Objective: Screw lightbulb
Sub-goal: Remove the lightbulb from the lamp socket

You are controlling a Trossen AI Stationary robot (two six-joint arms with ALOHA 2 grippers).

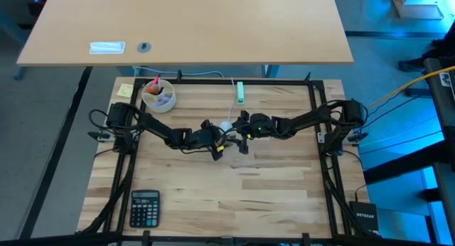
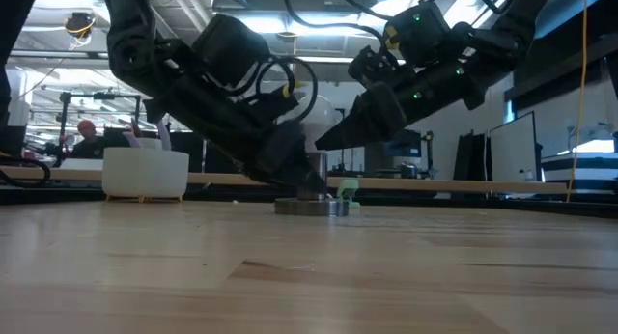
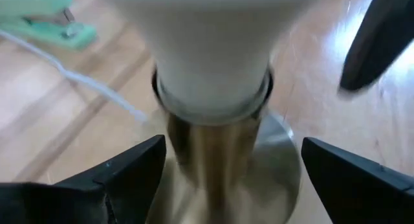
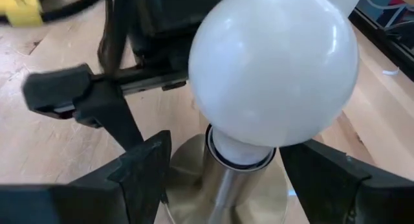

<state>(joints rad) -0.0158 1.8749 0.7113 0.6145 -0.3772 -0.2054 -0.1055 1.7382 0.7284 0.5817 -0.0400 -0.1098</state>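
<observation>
While the lightbulb sits in its socket, both grippers flank it open, holding nothing; a nudge could tip the socket.

Both grippers crowd the lightbulb from nine and three o'clock. The bowl blocks ten o'clock; six o'clock lies open.

1 overhead, 1 table-level; 2 wrist cameras sit close behind their fingers, sharing the lightbulb between them.
</observation>
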